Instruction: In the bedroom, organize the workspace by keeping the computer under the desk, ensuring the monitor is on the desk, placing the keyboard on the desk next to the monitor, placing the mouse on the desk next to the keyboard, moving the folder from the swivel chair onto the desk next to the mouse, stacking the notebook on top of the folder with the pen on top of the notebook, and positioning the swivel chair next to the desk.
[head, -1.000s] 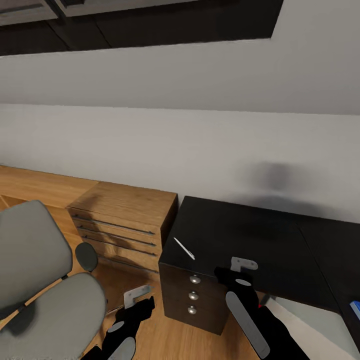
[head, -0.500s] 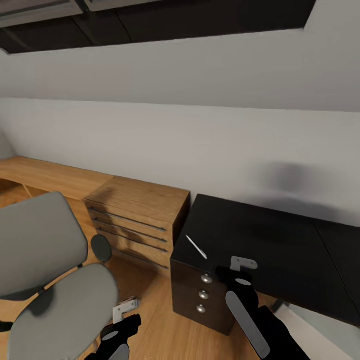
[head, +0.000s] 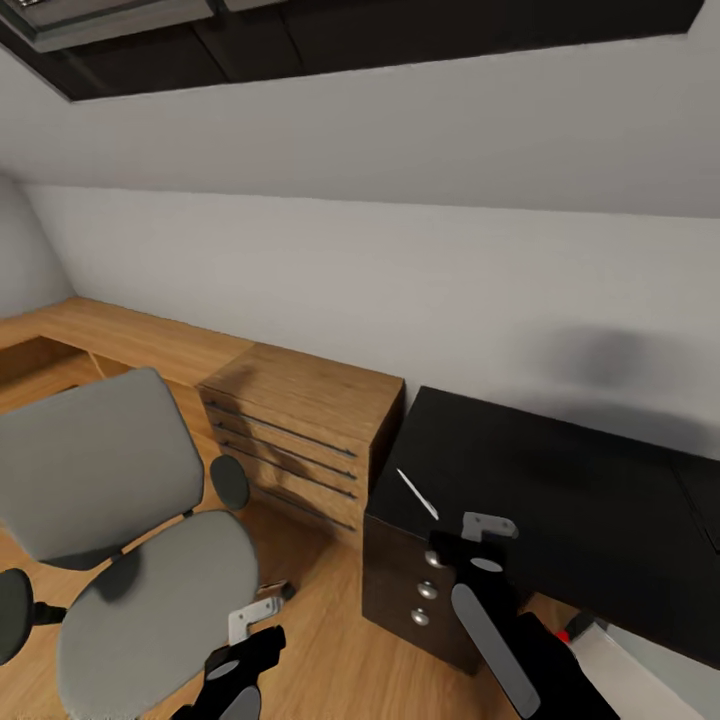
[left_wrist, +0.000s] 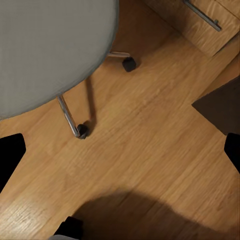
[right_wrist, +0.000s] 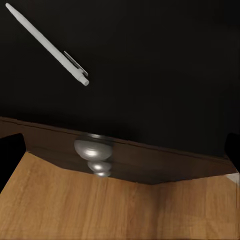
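The grey swivel chair stands on the wood floor at the left, empty, its seat and a castor below my left gripper. That gripper hangs open over the floor between the chair and the desk. The black desk runs along the wall at the right. A white-silver pen lies near the desk's left front corner. My right gripper hovers open just in front of the pen, over the desk's front edge. A grey-white computer corner with a red light shows under the desk.
A light-wood dresser with long bar handles stands against the wall between chair and desk, with a narrow gap to the desk's left side. The desk's drawers carry round silver knobs. A low wooden ledge runs along the wall at the left.
The whole view has swung left, so chair, dresser and desk sit further right in the picture. My left gripper has dropped lower toward the floor. The right gripper has moved left with the view, closer to the pen.
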